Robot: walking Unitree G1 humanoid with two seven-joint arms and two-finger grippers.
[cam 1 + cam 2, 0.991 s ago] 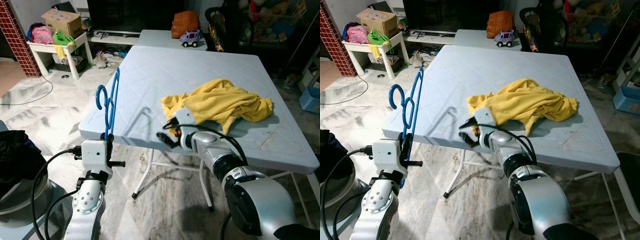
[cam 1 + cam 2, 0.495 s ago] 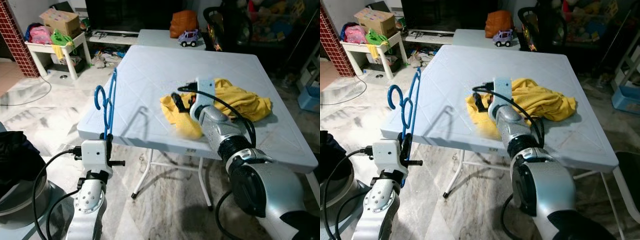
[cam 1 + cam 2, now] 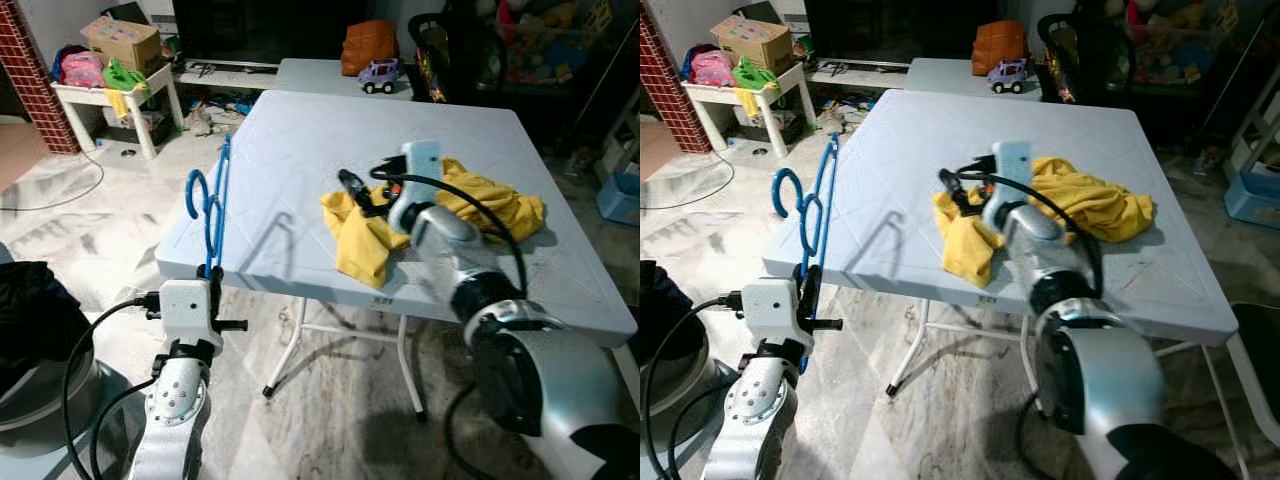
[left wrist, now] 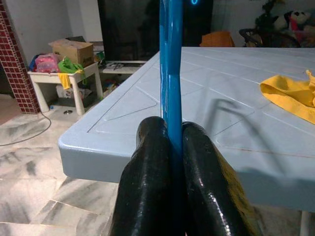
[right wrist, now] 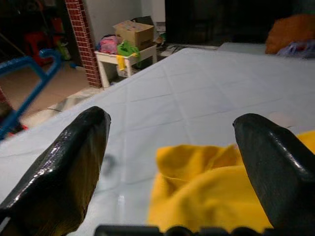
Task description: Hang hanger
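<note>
Jaws of the left gripper (image 4: 170, 147) are clamped on the thin blue plastic hanger (image 3: 213, 205), holding it upright with its long axis vertical, just off the near left corner of the pale blue desk (image 3: 300, 150). Over the desk, the right gripper (image 5: 172, 162) has its jaws spread wide above the crumpled yellow cloth garment (image 3: 470, 205), whose near fold lies near the front edge. Hanger and garment are well apart, the right arm nearer the cloth.

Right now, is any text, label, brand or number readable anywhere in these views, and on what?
No text is readable.
Cardboard box: any print is too small and blurred to read.
Toy car: no legible marking.
Blue hanger, yellow garment, table: plain.
</note>
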